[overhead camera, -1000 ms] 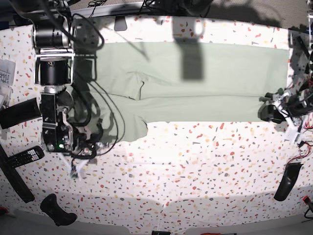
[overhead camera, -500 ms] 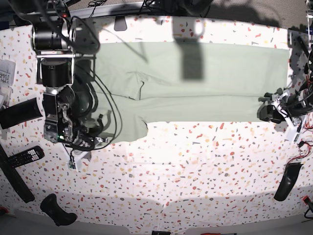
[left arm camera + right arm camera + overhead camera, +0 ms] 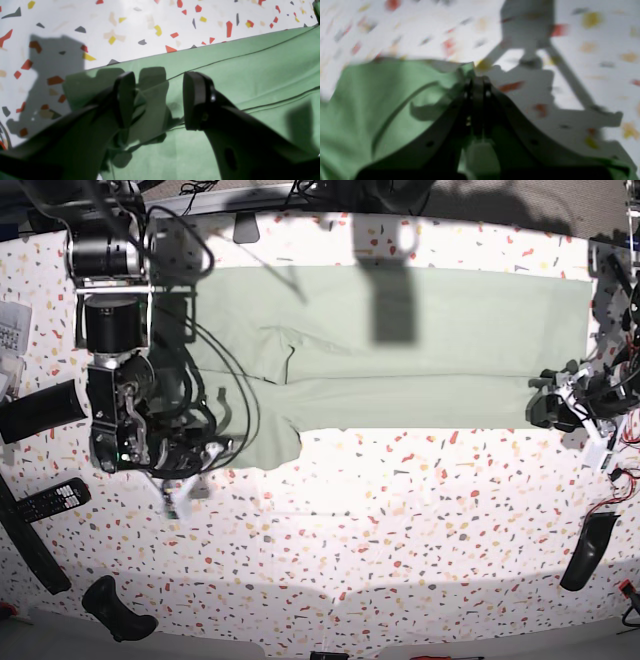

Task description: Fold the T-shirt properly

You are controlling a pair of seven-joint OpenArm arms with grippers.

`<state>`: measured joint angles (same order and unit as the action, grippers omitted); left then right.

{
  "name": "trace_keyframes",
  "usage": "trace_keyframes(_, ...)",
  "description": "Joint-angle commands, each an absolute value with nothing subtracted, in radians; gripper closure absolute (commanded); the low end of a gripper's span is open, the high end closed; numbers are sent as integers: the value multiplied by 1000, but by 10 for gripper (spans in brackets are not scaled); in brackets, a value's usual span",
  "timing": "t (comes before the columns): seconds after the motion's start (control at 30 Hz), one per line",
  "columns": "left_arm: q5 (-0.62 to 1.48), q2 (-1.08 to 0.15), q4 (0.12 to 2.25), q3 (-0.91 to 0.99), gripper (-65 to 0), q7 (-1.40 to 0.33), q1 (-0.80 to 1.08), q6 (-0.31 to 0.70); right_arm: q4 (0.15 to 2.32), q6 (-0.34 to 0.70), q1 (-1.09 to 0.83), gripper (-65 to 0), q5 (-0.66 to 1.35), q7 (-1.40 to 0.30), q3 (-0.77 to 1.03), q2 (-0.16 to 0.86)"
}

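My right gripper (image 3: pixel 478 86) is pinched on a corner of the pale sage-green cloth T-shirt (image 3: pixel 400 350), ready to lift; left gripper (image 3: pixel 160 100) straddles the hem, jaws apart, on the speckled bench (image 3: pixel 400 510).

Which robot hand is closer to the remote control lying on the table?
The right gripper, by the T-shirt corner just beside the remote control. The left gripper is at the shirt's far end.

Blurred close view, right end effector (image 3: pixel 478 100) with dark jaws pressed together on a corner of the pale green T-shirt (image 3: pixel 382 105), speckled white tabletop (image 3: pixel 582 50) behind, arm shadow across it
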<state>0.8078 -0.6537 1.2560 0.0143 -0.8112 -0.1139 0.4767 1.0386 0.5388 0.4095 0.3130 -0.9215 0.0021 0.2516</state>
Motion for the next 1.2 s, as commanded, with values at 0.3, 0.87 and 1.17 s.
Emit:
trace_keyframes(0.3, 820, -673, 1272, 25, -284, -792, -133, 483, 1264, 697, 402, 0, 581, -1119, 5, 259)
trace_keyframes(0.87, 820, -673, 1272, 25, -284, -792, -133, 483, 1468, 646, 295, -184, 354, -813, 118, 260)
trace_keyframes(1.17, 821, -673, 1272, 25, -284, -792, -133, 483, 1268, 634, 330, -316, 236, -650, 117, 250)
